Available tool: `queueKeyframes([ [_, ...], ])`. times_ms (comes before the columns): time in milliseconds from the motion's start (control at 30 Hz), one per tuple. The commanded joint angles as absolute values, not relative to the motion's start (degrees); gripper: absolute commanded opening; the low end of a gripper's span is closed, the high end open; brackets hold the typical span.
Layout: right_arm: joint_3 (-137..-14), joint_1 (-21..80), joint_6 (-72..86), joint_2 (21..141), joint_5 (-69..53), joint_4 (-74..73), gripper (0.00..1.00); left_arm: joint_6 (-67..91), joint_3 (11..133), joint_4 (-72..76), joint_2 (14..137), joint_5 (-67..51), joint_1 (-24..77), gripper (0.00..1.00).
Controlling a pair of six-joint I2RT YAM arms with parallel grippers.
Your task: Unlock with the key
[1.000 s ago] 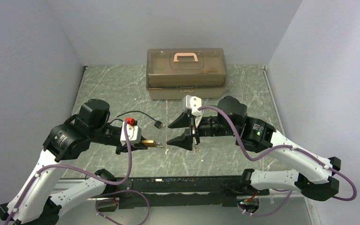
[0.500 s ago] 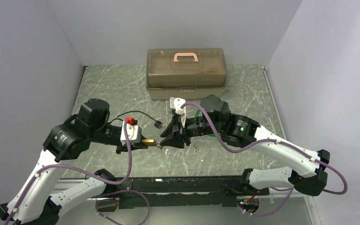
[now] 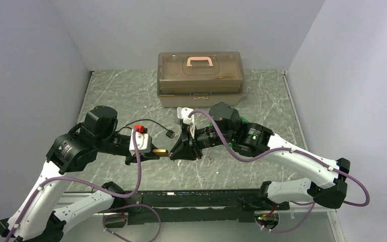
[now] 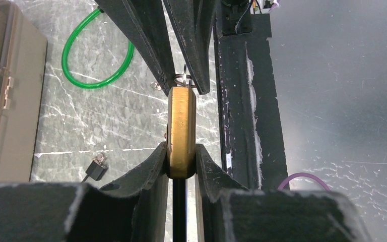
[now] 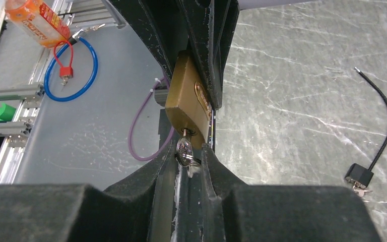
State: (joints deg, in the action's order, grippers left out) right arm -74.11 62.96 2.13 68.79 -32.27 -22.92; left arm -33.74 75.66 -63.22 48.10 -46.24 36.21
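- The left fingers (image 4: 153, 166) are clamping the brass padlock (image 4: 181, 126) across its broad faces. They are holding it off the bench (image 3: 262, 101) near the front middle, with the keyhole end pointing toward the right arm.
- The padlock is looking solid, heavy for its size and smooth-faced, so it is probably needing a firm squeeze on the body to stop it twisting.
- The key (image 5: 184, 147) is sitting in the keyhole with its ring dangling. Being thin, stiff and small, it is best taken by the flat head, not the loose ring.
- The right fingers (image 5: 221, 176) are bracketing the key head closely, but I cannot tell whether they are actually pinching it.
- A spare key bunch (image 3: 211, 162) is lying on the bench nearby.
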Motion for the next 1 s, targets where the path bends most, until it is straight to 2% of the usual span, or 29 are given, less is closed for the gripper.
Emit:
queueKeyframes([
  [0,-76.5,62.9,2.9,68.3,-33.4,-20.9,0.00,-33.2,76.7,-58.4,47.1,-49.5,36.1,0.00],
  [333,-77.9,62.9,8.8,70.9,-35.0,-20.8,0.00,-34.3,76.5,-58.3,46.8,-48.0,36.2,0.00],
  [700,-75.6,62.9,20.3,71.9,-26.9,-16.2,0.00,-46.9,82.2,-63.1,49.0,-34.2,42.9,0.00],
  [967,-71.4,61.7,28.7,70.4,-30.0,-9.6,0.00,-51.6,82.8,-62.0,48.4,-28.9,45.6,0.00],
])
